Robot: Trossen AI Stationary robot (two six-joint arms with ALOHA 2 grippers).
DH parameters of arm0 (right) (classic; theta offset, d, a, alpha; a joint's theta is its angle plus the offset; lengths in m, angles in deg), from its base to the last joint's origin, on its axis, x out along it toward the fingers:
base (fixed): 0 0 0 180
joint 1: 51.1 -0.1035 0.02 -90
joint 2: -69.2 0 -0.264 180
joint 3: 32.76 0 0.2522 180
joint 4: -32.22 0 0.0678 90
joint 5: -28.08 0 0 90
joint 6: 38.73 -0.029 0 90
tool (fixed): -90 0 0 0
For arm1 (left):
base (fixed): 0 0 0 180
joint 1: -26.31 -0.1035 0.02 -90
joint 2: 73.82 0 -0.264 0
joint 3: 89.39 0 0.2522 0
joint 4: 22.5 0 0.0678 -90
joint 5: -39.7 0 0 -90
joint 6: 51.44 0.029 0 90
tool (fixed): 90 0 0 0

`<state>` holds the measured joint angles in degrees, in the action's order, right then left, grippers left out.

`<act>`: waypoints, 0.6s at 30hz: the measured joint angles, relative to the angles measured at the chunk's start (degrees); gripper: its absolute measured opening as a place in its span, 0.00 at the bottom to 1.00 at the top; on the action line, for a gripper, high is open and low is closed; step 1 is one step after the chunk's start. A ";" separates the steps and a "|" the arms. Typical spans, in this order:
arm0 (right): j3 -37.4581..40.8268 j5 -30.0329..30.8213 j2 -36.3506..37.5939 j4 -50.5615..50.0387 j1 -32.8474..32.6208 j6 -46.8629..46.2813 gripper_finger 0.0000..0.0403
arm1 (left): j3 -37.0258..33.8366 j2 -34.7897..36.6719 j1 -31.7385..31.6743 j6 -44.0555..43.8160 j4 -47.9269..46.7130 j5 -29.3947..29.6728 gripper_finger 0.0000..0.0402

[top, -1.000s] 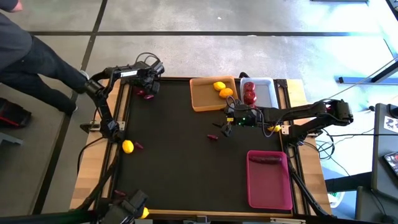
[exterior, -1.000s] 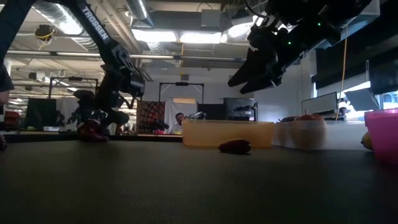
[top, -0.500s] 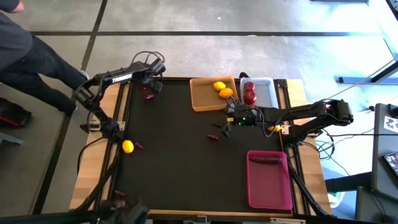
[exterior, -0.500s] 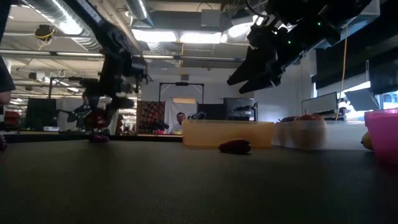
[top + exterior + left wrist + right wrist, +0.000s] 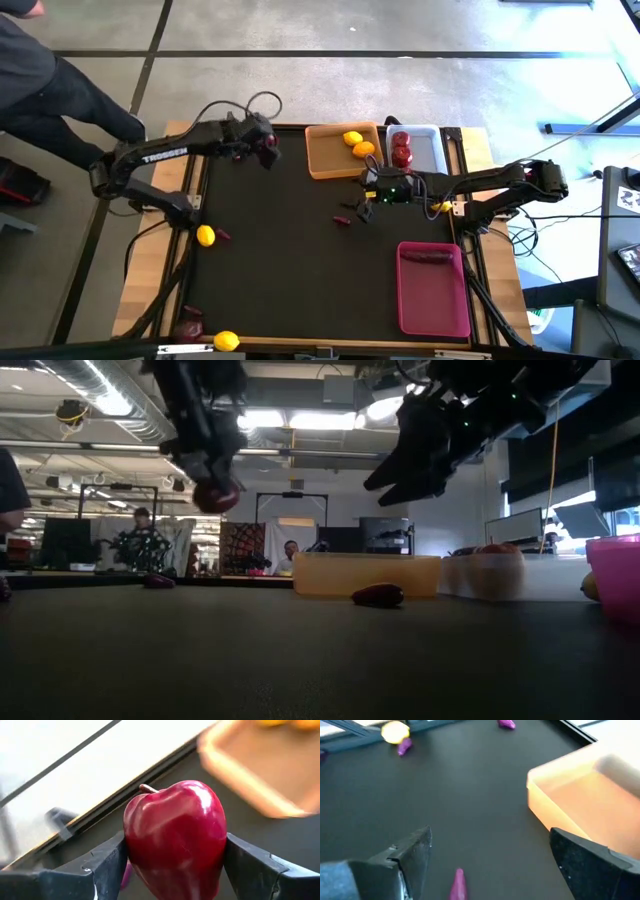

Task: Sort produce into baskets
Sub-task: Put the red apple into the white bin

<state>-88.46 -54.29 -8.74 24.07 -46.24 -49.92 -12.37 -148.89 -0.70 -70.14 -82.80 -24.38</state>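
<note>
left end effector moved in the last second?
Yes. The left end effector, shut on a red apple, has lifted off the mat's far-left corner and travelled toward the orange basket.

Three baskets [image 5: 342, 160], three apples [image 5: 401, 155], five yellow citrus [image 5: 205, 235] visible.

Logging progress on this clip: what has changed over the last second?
The left gripper, shut on a red apple, lifted it off the table's far left corner and carried it toward the orange basket. The right gripper stayed open above a purple piece; the other produce stayed put.
</note>
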 joint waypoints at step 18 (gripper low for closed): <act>-0.06 -11.34 0.63 9.43 0.03 -10.25 0.88 | 0.00 -3.22 29.16 14.77 21.96 3.14 0.71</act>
<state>-88.52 -65.63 -8.10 33.50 -46.21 -60.17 -12.37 -152.10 28.47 -55.37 -60.84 -21.23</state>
